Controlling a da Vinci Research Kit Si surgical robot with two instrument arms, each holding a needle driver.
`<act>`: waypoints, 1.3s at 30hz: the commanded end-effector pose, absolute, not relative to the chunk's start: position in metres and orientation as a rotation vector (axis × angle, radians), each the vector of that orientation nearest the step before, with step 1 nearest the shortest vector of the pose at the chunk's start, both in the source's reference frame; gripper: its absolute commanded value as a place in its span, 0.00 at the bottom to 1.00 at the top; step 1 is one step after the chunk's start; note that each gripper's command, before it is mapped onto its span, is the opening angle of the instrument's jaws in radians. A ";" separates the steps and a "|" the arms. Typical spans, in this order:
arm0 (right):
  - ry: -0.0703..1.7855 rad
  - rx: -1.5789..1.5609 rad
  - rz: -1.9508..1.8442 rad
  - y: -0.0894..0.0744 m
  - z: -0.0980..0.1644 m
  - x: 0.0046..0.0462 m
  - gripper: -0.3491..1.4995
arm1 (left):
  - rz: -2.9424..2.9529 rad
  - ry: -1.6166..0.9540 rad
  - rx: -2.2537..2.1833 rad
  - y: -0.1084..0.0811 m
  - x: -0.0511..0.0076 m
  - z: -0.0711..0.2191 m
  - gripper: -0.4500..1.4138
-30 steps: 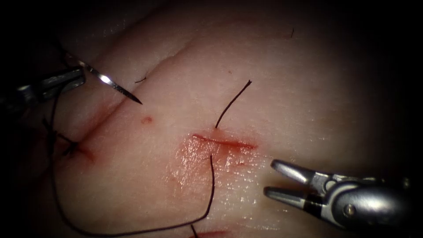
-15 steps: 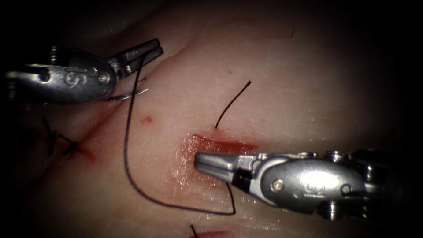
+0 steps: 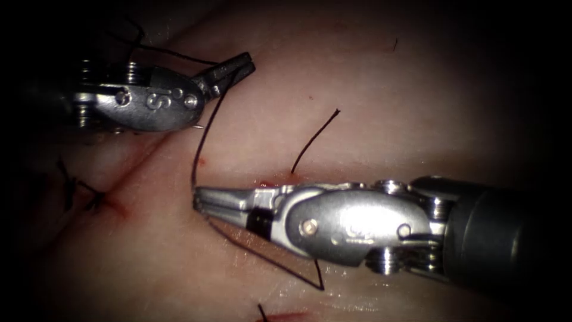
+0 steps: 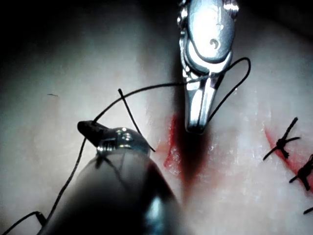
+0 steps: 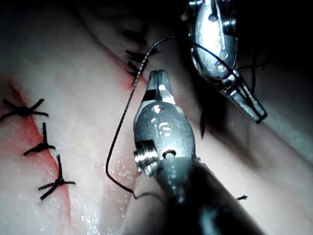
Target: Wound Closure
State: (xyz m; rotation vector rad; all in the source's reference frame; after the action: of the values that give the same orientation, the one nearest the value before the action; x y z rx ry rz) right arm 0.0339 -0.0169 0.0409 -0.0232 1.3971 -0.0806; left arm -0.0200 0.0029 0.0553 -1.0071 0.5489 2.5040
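My left tool (image 3: 237, 67) sits up and left of the cut, jaws shut on the dark thread (image 3: 202, 143). From there the thread drops past the tip of my right tool (image 3: 199, 200), runs beneath it and enters the tissue (image 3: 381, 119) near the cut (image 3: 268, 183). In the left wrist view the thread (image 4: 146, 89) lies looped across the right tool's jaws (image 4: 197, 120). Those jaws are shut and hold nothing; the tool lies over the cut. A short free thread end (image 3: 316, 138) rises from the cut's far edge. The left tool (image 5: 247, 105) also appears beyond the right tool (image 5: 159, 81).
Finished knotted stitches (image 3: 83, 197) lie on another cut at the left, with more stitches (image 5: 44, 147) in the right wrist view. Red fluid wets the tissue around the cut (image 4: 171, 147). A second red cut edge (image 3: 286, 316) lies near the front.
The right tool closed its jaws and slid left over the cut. The left tool, first holding the needle, now holds thread and moved right, laying it around the right tool's jaws.
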 end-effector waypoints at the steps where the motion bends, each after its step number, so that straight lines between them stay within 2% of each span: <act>1: 1.422 -0.009 -0.080 -0.016 0.041 0.0356 0.00 | 2.510 0.548 -1.007 0.003 -0.0207 0.056 0.00; 9: 1.527 0.075 -0.119 -0.016 0.041 0.0374 0.00 | 2.535 0.541 -0.988 0.003 -0.0211 0.058 0.00; 13: 1.665 0.069 -0.074 -0.015 0.041 0.0381 0.00 | 2.550 0.546 -0.983 0.003 -0.0210 0.060 0.00; 23: 1.837 -0.066 0.138 -0.011 0.039 0.0352 0.00 | 2.583 0.534 -0.947 0.000 -0.0197 0.062 0.00; 29: 1.861 -0.181 0.187 -0.009 0.038 0.0335 0.00 | 2.599 0.533 -0.915 -0.002 -0.0197 0.063 0.00; 38: 1.718 -0.287 0.255 -0.008 0.040 0.0319 0.00 | 2.607 0.527 -0.839 -0.006 -0.0203 0.061 0.00; 39: 1.702 -0.294 0.263 -0.007 0.040 0.0317 0.07 | 2.616 0.536 -0.828 -0.007 -0.0203 0.060 0.00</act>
State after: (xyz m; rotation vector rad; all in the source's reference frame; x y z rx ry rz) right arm 0.0311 -0.0079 0.0398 -0.2967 1.6915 0.2654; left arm -0.0198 -0.0074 0.0593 -0.8191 0.5317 2.6166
